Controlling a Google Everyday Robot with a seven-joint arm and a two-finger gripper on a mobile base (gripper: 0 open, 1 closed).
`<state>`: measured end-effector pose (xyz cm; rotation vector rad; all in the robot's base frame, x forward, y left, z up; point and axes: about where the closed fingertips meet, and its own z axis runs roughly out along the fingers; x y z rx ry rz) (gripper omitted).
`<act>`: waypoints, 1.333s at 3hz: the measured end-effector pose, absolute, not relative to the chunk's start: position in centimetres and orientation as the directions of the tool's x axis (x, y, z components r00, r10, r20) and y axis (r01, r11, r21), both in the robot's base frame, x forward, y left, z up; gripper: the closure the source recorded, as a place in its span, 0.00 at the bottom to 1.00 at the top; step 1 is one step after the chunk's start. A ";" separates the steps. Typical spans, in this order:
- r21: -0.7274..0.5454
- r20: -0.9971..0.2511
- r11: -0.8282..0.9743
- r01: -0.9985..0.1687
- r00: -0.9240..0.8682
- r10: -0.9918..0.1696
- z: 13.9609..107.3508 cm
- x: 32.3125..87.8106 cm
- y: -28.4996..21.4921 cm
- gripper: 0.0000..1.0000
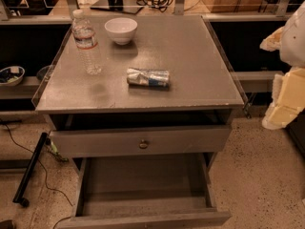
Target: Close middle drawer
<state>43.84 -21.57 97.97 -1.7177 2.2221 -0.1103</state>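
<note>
The middle drawer [143,182] of the grey cabinet is pulled far out toward me, and its bare grey floor shows. Its low front [143,219] lies at the bottom edge, seen from above, with its knob hidden. Above it, the taller-fronted top drawer [95,142] with a brass-coloured knob [143,144] stands slightly out. My gripper [286,97], seen as white and cream arm parts, hangs at the right edge. It is beside the cabinet's right side, apart from both drawers and holding nothing that I can see.
On the cabinet top [190,51] stand a water bottle [86,42], a white bowl [121,30] and a crushed silver-blue can [148,77]. A black bar and cables [29,168] lie on the floor to the left. A low shelf [257,78] runs behind.
</note>
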 end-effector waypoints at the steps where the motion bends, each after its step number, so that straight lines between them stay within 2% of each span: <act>1: -0.259 -0.210 0.270 -0.927 -0.219 -0.953 98.0 43.8 -21.6 0.00; 2: -0.259 -0.210 0.270 -0.927 -0.219 -0.953 98.0 43.8 -21.6 0.27; 4: -0.259 -0.210 0.270 -0.927 -0.219 -0.953 98.0 43.8 -21.6 0.73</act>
